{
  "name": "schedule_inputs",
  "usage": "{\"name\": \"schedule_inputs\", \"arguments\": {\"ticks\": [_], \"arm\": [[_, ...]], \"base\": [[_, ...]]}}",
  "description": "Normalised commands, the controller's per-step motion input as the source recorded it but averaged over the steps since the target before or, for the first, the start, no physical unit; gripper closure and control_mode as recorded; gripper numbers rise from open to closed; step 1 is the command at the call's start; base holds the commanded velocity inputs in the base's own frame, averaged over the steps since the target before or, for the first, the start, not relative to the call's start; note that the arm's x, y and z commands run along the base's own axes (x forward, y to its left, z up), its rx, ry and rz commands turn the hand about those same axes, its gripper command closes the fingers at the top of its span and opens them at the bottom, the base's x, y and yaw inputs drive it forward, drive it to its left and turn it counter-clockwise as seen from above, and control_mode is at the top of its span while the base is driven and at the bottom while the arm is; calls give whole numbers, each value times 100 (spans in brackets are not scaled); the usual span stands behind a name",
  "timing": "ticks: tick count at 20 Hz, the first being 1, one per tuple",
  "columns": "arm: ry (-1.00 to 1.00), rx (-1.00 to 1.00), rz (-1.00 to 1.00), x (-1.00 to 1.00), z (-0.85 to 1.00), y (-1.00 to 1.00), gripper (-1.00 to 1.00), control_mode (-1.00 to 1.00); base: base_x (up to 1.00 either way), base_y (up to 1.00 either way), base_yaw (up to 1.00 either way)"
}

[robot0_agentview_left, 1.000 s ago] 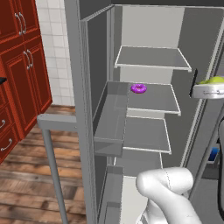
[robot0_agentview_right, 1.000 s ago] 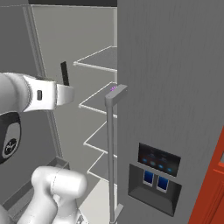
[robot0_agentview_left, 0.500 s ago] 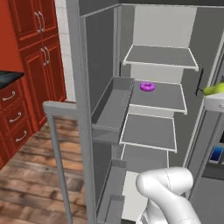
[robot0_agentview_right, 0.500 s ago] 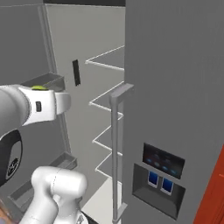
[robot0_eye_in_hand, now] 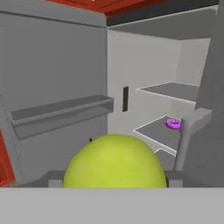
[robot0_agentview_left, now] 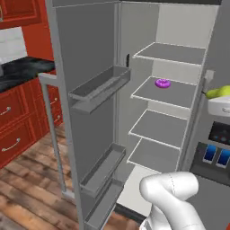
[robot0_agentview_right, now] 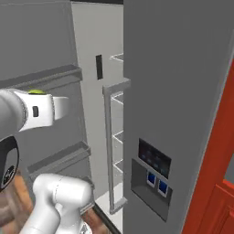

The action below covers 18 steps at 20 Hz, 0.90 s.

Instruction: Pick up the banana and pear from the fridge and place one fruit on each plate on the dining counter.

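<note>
My gripper [robot0_eye_in_hand: 114, 179] is shut on the pear [robot0_eye_in_hand: 114, 162], a round yellow-green fruit that bulges up between the two fingertips. From the left base view the pear [robot0_agentview_left: 218, 92] sits on top of my white hand at the right edge, in front of the fridge [robot0_agentview_left: 179, 27]. In the right base view a sliver of the pear [robot0_agentview_right: 35, 92] shows above the hand. The fridge stands open, with pale grey shelves [robot0_agentview_left: 168, 92] inside. The banana, the plates and the dining counter are out of view.
A purple doughnut [robot0_agentview_left: 162, 83] lies on the second shelf. The open left door [robot0_agentview_left: 85, 49] with its bins and long handle [robot0_agentview_left: 51, 134] juts toward me. The closed right door carries a dispenser panel [robot0_agentview_right: 155, 171] and handle [robot0_agentview_right: 111, 151]. Red cabinets [robot0_agentview_left: 18, 121] stand at left.
The whole picture has shifted, so the cameras have moved with the base relative to the fridge. The pear stays in my gripper at the same spot in the views.
</note>
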Motion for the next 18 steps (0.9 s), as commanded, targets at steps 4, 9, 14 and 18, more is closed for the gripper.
{"name": "schedule_inputs", "arguments": {"ticks": [4,9,14,18], "arm": [[0,0,0,0,0,0,100,100],[0,0,0,0,0,0,100,100],[0,0,0,0,0,0,100,100],[0,0,0,0,0,0,100,100]], "base": [[-68,-78,42],[-85,-65,38],[-100,-33,36],[-100,-14,33]]}}
